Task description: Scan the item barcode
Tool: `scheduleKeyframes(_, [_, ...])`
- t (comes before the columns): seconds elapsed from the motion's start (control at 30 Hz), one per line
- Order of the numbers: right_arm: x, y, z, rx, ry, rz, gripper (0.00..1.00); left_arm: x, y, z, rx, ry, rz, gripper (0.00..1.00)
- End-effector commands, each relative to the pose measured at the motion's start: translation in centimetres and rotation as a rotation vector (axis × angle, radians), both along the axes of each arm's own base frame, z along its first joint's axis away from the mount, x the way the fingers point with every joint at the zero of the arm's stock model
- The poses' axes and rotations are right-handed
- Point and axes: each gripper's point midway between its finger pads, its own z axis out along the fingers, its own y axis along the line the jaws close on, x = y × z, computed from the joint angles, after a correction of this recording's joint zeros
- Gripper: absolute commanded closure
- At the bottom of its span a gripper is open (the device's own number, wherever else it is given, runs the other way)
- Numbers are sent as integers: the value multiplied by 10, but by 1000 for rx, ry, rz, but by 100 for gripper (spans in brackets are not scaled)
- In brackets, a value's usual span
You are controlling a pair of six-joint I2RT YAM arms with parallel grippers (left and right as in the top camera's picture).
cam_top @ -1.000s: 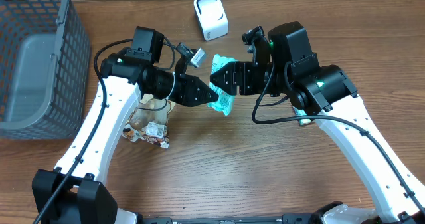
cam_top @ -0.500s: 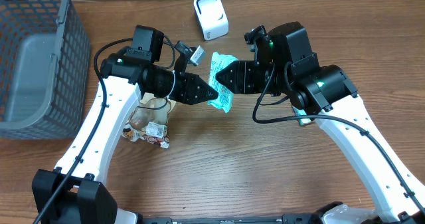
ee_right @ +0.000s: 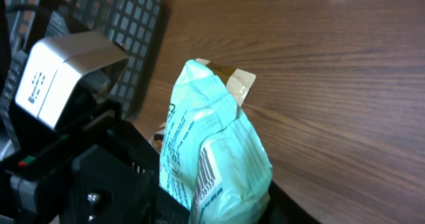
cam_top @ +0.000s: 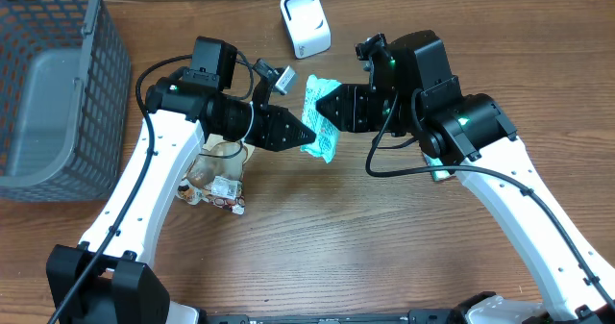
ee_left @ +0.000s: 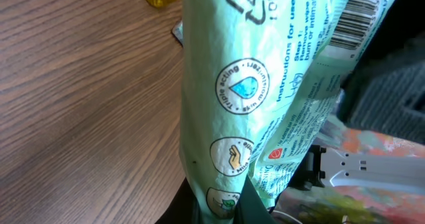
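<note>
A mint-green wipes packet [cam_top: 318, 89] hangs above the table between both arms. My left gripper [cam_top: 307, 137] is shut on its lower edge from the left; in the left wrist view the packet [ee_left: 252, 84] rises out of the jaws [ee_left: 232, 207], with a barcode [ee_left: 362, 14] at the top right. My right gripper [cam_top: 325, 108] reaches in from the right, and its fingers are closing around the packet [ee_right: 212, 144]. A barcode [ee_right: 207, 174] faces the right wrist camera. The white scanner [cam_top: 306, 22] stands at the back of the table, apart from the packet.
A grey mesh basket [cam_top: 58, 84] fills the far left. One snack packet lies on the wood under the left arm. The two arms nearly touch at the table's middle.
The right gripper's jaws have narrowed around the packet and shifted slightly. The left gripper keeps its hold and place.
</note>
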Motion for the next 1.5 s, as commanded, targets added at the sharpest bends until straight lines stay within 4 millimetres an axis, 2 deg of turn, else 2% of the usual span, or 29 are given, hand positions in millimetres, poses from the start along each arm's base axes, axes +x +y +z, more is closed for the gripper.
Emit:
scheduleKeyframes(0.0, [4,1,3,-3,-19,-2,60,-2,-5,11,-52,-2,-19,96])
scheduleKeyframes(0.23, [6,2,-4,-10,-3,-2,60,0,-7,14,-70,-23,-24,96])
scheduleKeyframes(0.27, [6,2,-5,-12,-1,-2,62,0,-7,14,-70,-22,-24,96])
scheduleKeyframes(0.3, [7,2,-6,-13,1,-1,71,0,-7,14,-69,-23,-24,96])
scheduleKeyframes(0.33, [7,2,-6,-12,0,-2,85,0,-7,14,-69,-22,-24,96])
scheduleKeyframes(0.37, [7,2,-6,-11,-1,-2,94,0,-7,14,-68,-22,-24,96])
scheduleKeyframes(0.4, [8,3,-5,-9,-6,-2,96,0,-7,14,-68,-22,-23,96])
scheduleKeyframes(0.5, [8,5,0,12,-15,11,95,2,-5,12,-56,-27,-17,94])
scheduleKeyframes(0.53, [5,7,3,25,-12,24,93,3,-4,10,-42,-31,-9,89])
scheduleKeyframes(0.6, [0,12,10,57,-15,54,96,9,3,3,10,-40,21,70])
scheduleKeyframes(0.67, [0,10,15,58,-39,58,96,15,11,-2,44,-48,51,43])
scheduleKeyframes(0.7, [1,8,16,60,-47,54,96,17,14,-2,42,-46,58,37])
scheduleKeyframes(0.83, [4,1,22,87,-46,51,96,21,23,9,-28,-84,45,23])
scheduleKeyframes(0.93, [0,1,30,163,-20,100,96,16,24,33,-182,-198,-52,20])
scheduleKeyframes(1.07, [-13,1,53,322,4,227,96,9,28,64,-378,-335,-133,20])
scheduleKeyframes(1.17, [-26,2,74,443,6,340,96,6,27,71,-419,-359,-149,23])
scheduleKeyframes(1.23, [-32,3,82,480,3,383,96,5,26,71,-420,-357,-153,23])
scheduleKeyframes(1.47, [-33,5,82,486,5,395,96,-9,12,88,-529,-386,-226,25])
